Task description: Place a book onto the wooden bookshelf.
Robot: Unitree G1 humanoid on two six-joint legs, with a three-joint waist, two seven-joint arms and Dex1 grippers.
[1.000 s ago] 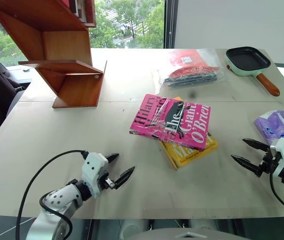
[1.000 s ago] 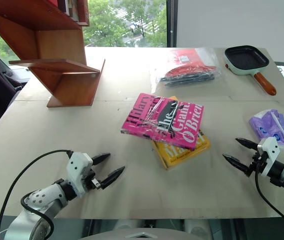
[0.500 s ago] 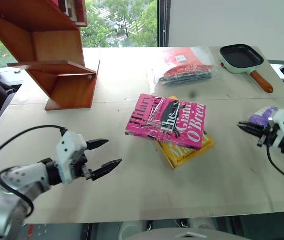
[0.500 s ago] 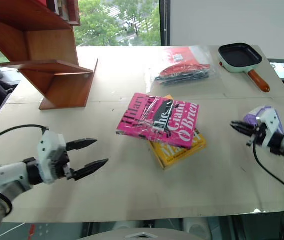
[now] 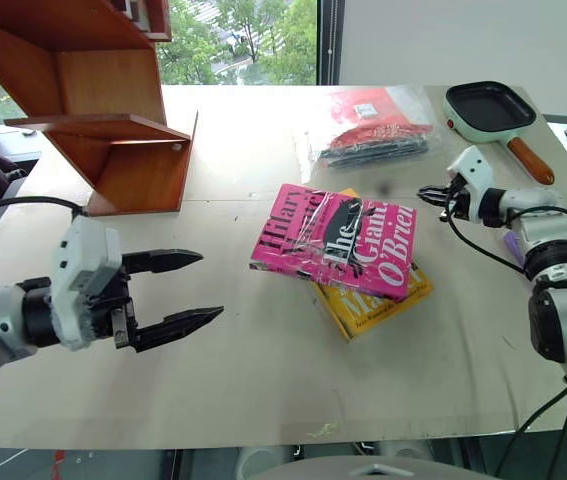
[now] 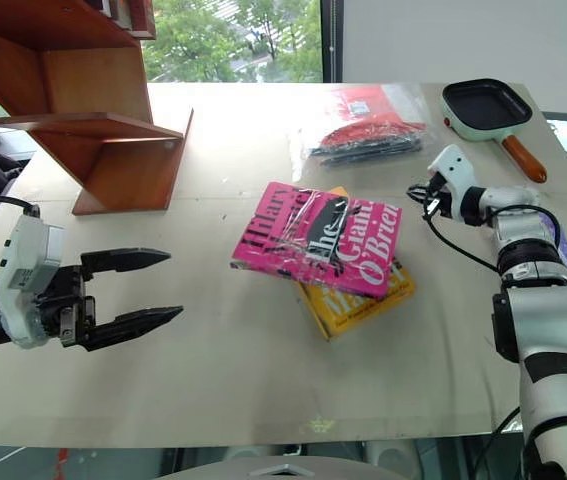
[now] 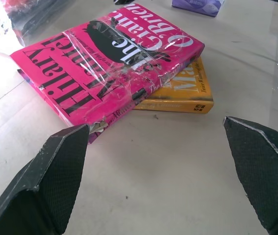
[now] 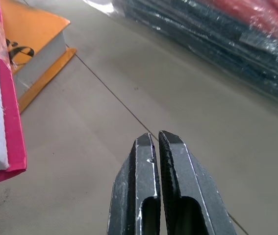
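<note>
The pink book lies flat in the middle of the table on top of a yellow book; it also appears as the pink book in the left wrist view. The wooden bookshelf stands at the table's far left. My left gripper hovers open above the near left of the table, pointing toward the book with nothing between its fingers. My right gripper is shut and empty, just right of the pink book's far corner, its fingers pressed together above bare table.
A clear bag with red and dark contents lies behind the books. A mint frying pan with a brown handle sits at the far right. A purple packet lies behind my right forearm. The table's near edge runs close below.
My right gripper shut and swung forward and left, from the near right to beside the book's far corner. My left gripper rose, staying open. The books have not moved.
</note>
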